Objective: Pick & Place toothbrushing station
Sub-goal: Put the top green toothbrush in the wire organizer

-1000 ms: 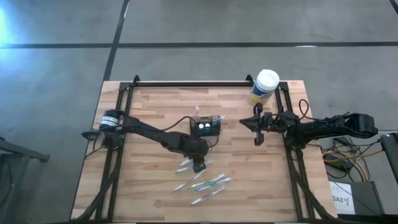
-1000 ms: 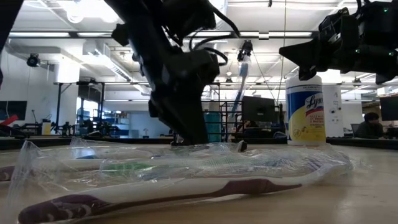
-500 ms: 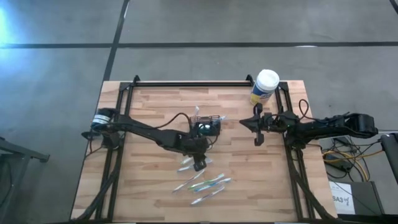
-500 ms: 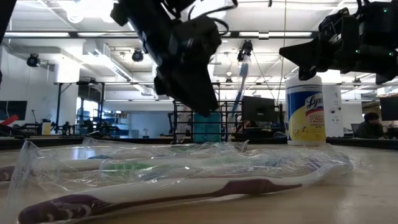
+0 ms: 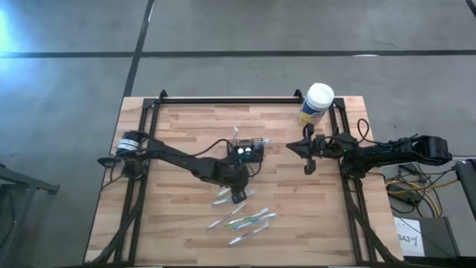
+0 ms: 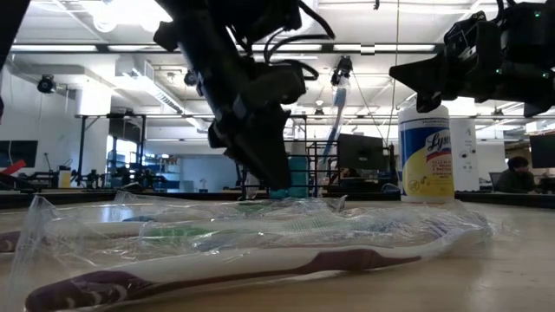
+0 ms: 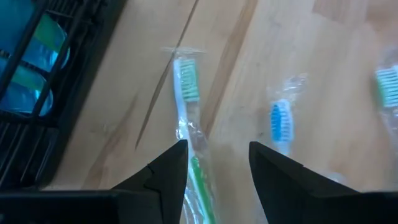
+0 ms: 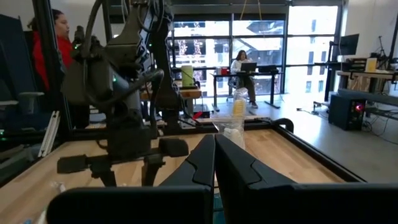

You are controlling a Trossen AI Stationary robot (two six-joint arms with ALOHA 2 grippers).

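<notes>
— Where's the left gripper now?

— Low over the table, jaws apart and empty, straddling a wrapped green toothbrush just beside the caddy.

— And the right gripper?

— Closed on nothing, parked near the wipes canister.

— What might go wrong?

— I'd guess the crinkly wrapper slips, or a finger snags the blue toothbrush nearby.
</notes>
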